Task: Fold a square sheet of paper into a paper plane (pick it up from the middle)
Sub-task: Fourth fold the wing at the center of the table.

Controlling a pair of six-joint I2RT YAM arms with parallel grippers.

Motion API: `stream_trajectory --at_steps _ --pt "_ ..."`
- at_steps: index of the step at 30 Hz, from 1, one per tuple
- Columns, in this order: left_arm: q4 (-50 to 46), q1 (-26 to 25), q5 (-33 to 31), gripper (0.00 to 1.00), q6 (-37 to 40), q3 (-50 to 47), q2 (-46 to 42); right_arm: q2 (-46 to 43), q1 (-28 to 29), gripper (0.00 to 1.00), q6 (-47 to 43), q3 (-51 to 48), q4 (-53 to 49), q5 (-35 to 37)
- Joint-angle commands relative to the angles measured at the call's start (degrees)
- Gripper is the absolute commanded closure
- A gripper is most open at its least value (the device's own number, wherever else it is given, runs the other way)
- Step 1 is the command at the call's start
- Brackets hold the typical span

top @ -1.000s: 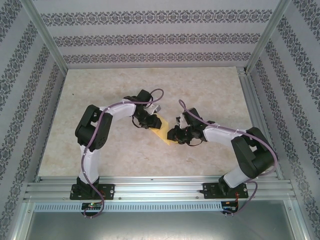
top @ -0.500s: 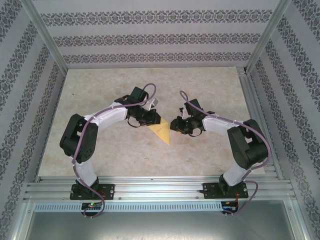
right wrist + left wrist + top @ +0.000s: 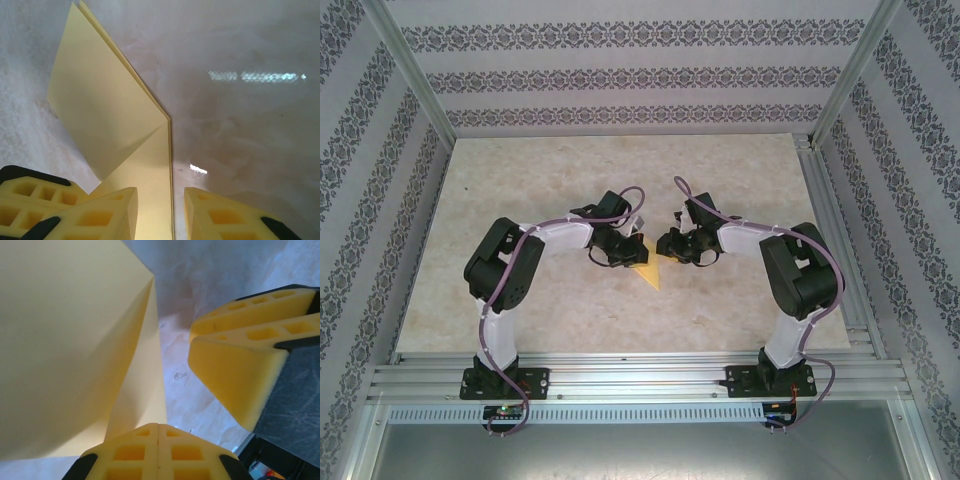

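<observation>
The pale-yellow square sheet of paper [image 3: 649, 273], folded into layers with a point toward the near side, lies between both grippers at mid-table. In the left wrist view it [image 3: 65, 340] rises tall from my left gripper [image 3: 158, 426], whose fingers press together on its lower edge. My left gripper [image 3: 628, 256] sits at the paper's left. My right gripper [image 3: 666, 245] sits just to its right, open. In the right wrist view the paper's folded edge [image 3: 115, 115] runs between the parted jaws of my right gripper [image 3: 160, 200] without being pinched. The right gripper's fingers [image 3: 235, 375] show close by.
The marbled tabletop [image 3: 520, 190] spreads wide around the arms. Patterned walls [image 3: 620, 75] and aluminium posts [image 3: 415, 70] box it in on three sides. A metal rail [image 3: 640, 375] carries both arm bases at the near edge.
My left gripper has closed onto the paper and shifted slightly nearer. The right gripper has moved away from the near side, up beside the paper. Less paper shows from above.
</observation>
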Motion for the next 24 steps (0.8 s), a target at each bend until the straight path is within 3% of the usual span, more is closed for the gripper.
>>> stream_trajectory --at_steps 1,13,24 --pt "1.03 -0.51 -1.46 0.95 0.27 -1.01 0.85 1.13 -0.34 0.69 -1.16 1.29 1.35 -1.41" --pt "0.0 -0.5 -4.32 0.97 1.9 -2.87 1.99 4.05 0.4 0.66 -0.55 2.01 2.62 -3.84" --pt "-0.61 -0.53 -4.71 0.97 2.43 -1.95 2.04 2.48 1.37 0.72 -0.42 2.61 2.32 -4.3"
